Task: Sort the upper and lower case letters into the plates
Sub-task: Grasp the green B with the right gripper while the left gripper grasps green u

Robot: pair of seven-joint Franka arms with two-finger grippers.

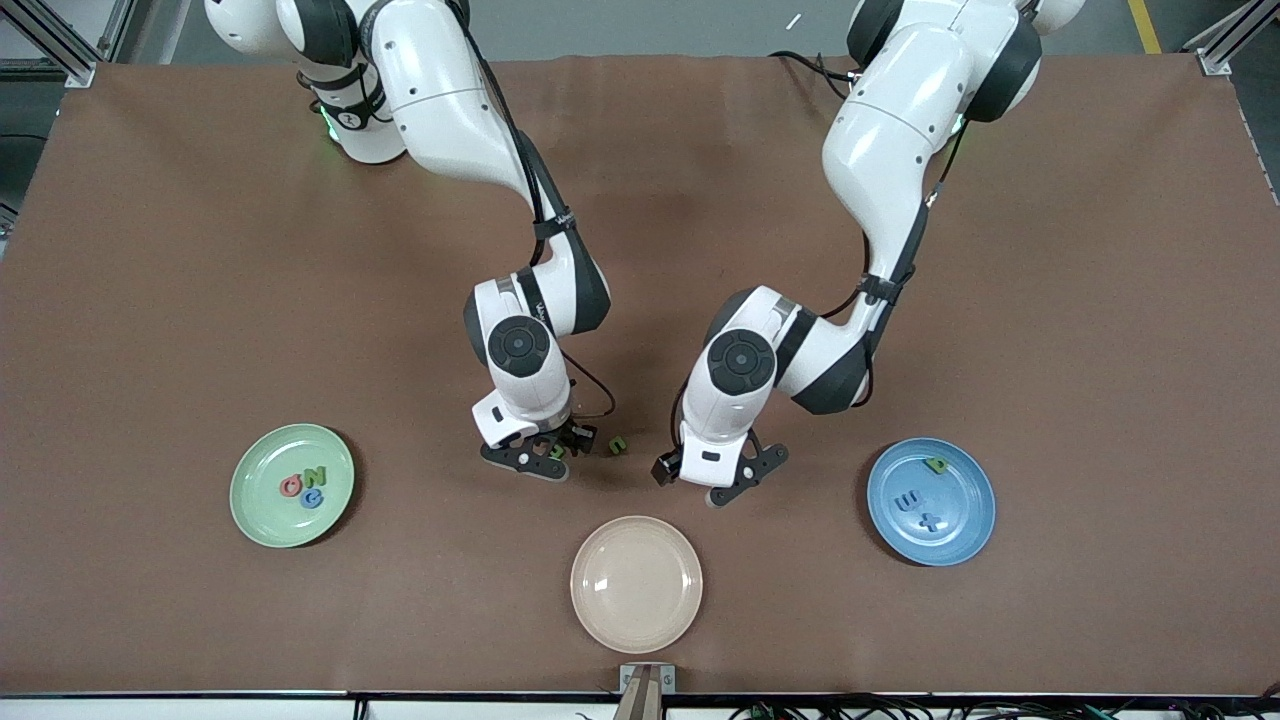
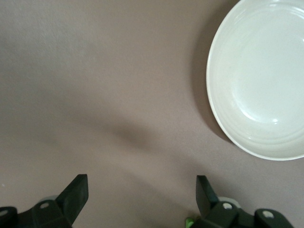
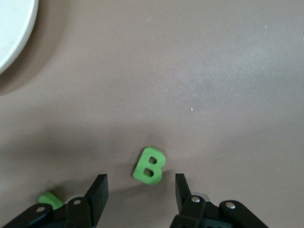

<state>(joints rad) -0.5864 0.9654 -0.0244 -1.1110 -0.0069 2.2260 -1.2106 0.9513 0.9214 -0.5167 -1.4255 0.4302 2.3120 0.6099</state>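
The mint green plate (image 1: pixel 250 520) holds a red letter (image 1: pixel 291 487), a green letter (image 1: pixel 316 475) and a blue letter (image 1: pixel 312 497). The speckled blue plate (image 1: pixel 960 540) holds a green letter (image 1: pixel 937 465) and two blue letters (image 1: pixel 908 502). A green B (image 3: pixel 148 165) lies on the table just ahead of the open fingers of my right gripper (image 3: pixel 140 183), which hangs low over it (image 1: pixel 548 458). Another green letter (image 1: pixel 618 444) lies beside it, toward the left arm. My left gripper (image 1: pixel 735 478) is open and empty (image 2: pixel 141 185) over bare table.
A cream-beige plate (image 1: pixel 636 583) sits empty, nearer to the front camera than both grippers; it also shows in the left wrist view (image 2: pixel 261 80). The brown table mat (image 1: pixel 640 250) is bare between the arms' bases.
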